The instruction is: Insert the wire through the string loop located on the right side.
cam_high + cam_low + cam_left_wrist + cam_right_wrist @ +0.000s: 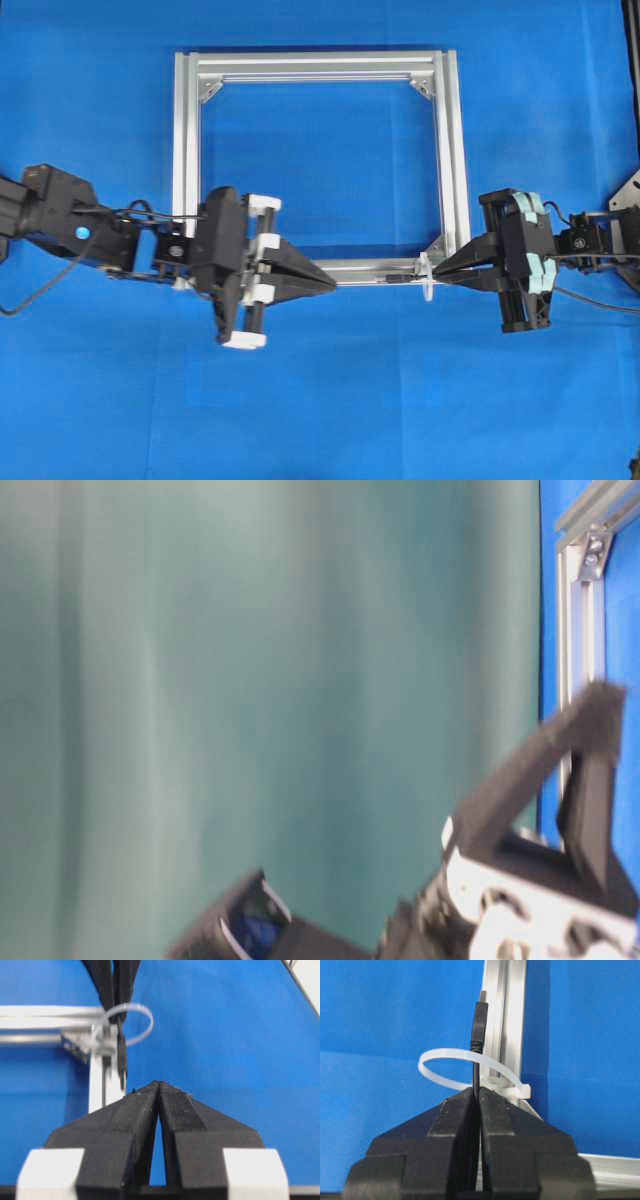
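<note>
Wire (476, 1055) through string loop (465, 1067), both wrist views and overhead view.

No readable text or labels, perhaps through blur.

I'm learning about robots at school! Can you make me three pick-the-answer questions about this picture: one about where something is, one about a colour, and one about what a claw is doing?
1. Where is the string loop?
A. at the frame's top left corner
B. by the frame's bottom right corner
C. far off on the cloth

2. What colour is the cloth under the silver frame?
A. blue
B. red
C. yellow

3. What is the right gripper doing?
A. standing wide open
B. shut on the wire
C. holding the frame

Answers:
1. B: the overhead view shows the loop at the frame's lower right corner, next to the right gripper.
2. A: blue cloth fills the overhead view all around the frame.
3. B: the right wrist view shows the fingers pinched on the thin black wire, whose plug end pokes up through the loop.
</note>
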You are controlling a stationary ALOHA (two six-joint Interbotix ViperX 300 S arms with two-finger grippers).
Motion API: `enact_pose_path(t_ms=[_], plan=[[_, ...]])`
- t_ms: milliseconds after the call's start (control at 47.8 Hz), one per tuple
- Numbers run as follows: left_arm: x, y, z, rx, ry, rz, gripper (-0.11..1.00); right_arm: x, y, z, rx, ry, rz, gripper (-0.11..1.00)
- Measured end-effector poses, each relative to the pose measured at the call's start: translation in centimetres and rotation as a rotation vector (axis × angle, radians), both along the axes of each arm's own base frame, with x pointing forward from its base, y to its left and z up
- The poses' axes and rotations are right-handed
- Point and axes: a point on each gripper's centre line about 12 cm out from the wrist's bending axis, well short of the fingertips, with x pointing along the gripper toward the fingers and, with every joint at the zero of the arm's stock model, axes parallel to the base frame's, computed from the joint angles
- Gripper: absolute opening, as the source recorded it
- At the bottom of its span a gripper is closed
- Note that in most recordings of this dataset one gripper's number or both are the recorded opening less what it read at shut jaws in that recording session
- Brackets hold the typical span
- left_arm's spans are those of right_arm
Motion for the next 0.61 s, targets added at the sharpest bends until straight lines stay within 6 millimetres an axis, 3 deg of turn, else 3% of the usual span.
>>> enact_pose_path(t_ms=[377, 607], plan=[[6.1, 0.6, 1.2, 0.008, 0.059, 0.024, 0.00, 0.0, 0.0, 0.0, 0.000, 0.002, 0.002, -0.04], [7.3, 0.7, 1.5, 0.007, 0.055, 0.027, 0.00, 0.0, 0.0, 0.0, 0.000, 0.003, 0.002, -0.04]])
